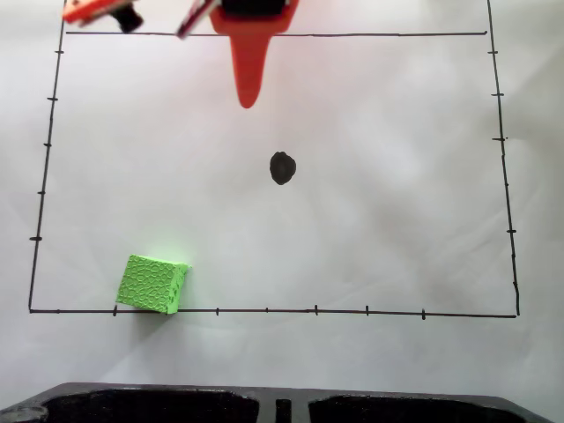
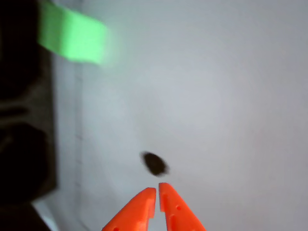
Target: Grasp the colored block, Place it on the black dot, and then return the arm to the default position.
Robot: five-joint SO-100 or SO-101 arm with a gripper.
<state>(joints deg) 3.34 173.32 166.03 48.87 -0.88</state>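
The colored block point(image 1: 152, 284) is a bright green cube resting on the lower border line at the bottom left of the fixed view. In the wrist view the block point(image 2: 72, 36) is a blurred green patch at the upper left. The black dot point(image 1: 282, 167) lies bare near the middle of the sheet. The orange arm point(image 1: 251, 18) reaches in from the top edge, and its gripper point(image 1: 249, 99) points down toward the dot, stopping short of it. Seen from the wrist, the gripper point(image 2: 157, 191) is shut and empty, with its tips just below the dot point(image 2: 154, 163).
A thin black border line point(image 1: 264, 310) with tick marks frames the white sheet. A dark moulded object point(image 1: 159, 405) runs along the bottom edge of the fixed view and shows as a dark mass point(image 2: 21, 120) at the left of the wrist view.
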